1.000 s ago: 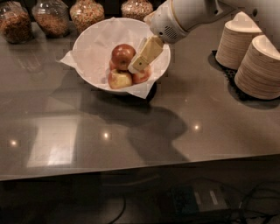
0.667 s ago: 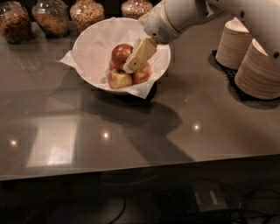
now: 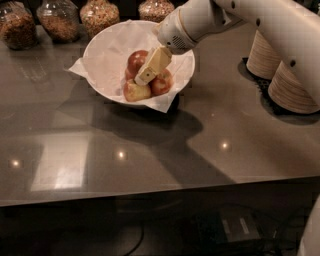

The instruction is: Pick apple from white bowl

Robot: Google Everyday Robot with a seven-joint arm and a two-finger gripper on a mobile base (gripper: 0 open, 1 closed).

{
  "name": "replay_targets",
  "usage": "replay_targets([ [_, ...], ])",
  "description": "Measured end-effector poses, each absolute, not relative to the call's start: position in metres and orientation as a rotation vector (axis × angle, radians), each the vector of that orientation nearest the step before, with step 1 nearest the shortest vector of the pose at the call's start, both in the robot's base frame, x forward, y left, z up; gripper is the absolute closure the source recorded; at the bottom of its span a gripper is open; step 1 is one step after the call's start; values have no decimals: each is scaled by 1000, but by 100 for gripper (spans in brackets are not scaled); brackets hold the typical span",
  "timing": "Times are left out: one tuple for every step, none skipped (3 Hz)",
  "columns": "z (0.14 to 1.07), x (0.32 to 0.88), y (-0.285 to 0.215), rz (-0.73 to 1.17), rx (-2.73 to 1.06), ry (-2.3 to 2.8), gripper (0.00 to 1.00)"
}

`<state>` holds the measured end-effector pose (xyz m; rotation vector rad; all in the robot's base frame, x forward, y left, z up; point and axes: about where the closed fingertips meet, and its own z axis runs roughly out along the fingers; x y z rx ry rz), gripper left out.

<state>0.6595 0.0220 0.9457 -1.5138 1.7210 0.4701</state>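
The white bowl (image 3: 102, 55), lined with crinkled white paper, stands at the back of the dark counter. Four apples lie in it. The dark red apple (image 3: 135, 61) is at the back. A yellow-patched apple (image 3: 135, 92) is in front and a lighter red-orange apple (image 3: 162, 83) is to the right. My gripper (image 3: 142, 79) reaches down into the bowl from the upper right. Its tip is among the four apples, just in front of the dark red one and covering that apple's right side.
Several glass jars of dry food (image 3: 99, 14) stand behind the bowl along the back edge. Stacks of beige paper bowls (image 3: 292, 87) stand at the right, under my arm (image 3: 260, 20). The counter's front edge (image 3: 150, 192) runs across the lower part of the view.
My gripper has moved a little to the left and lower into the bowl, from the right side of the pile to its middle. The apples and the bowl have not moved.
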Motion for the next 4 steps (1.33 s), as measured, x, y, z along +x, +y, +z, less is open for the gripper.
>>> replay_targets([
  [936, 662, 34, 509, -1526, 1726, 0],
  [928, 662, 45, 541, -1544, 1724, 0],
  [926, 662, 47, 549, -1547, 1725, 19],
  [923, 661, 48, 557, -1548, 1726, 42],
])
